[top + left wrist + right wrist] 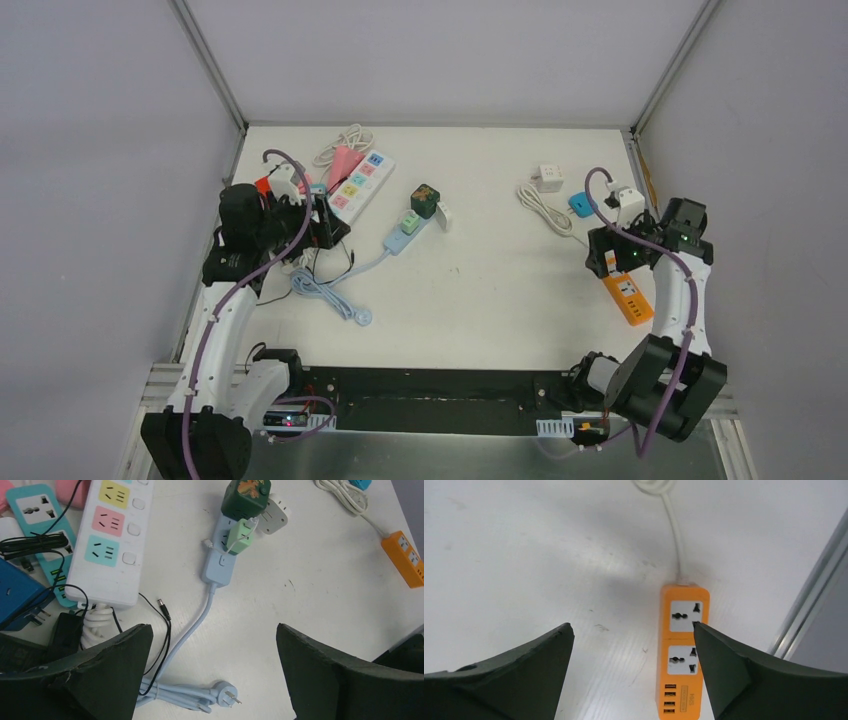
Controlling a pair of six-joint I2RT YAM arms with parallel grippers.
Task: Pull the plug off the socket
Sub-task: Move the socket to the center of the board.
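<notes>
A light blue power strip lies left of the table's middle, with a light green plug, a dark green cube adapter and a white adapter at its far end. The left wrist view shows the strip, the green plug seated in it, the cube and the white adapter. My left gripper is open and empty, near the strip's cord, short of the plugs. My right gripper is open and empty beside an orange power strip at the right.
A white strip with coloured sockets, a teal strip and black cables crowd the left. The blue cord's coil and plug lie under my left gripper. A white cube adapter and a white cable sit at the back right.
</notes>
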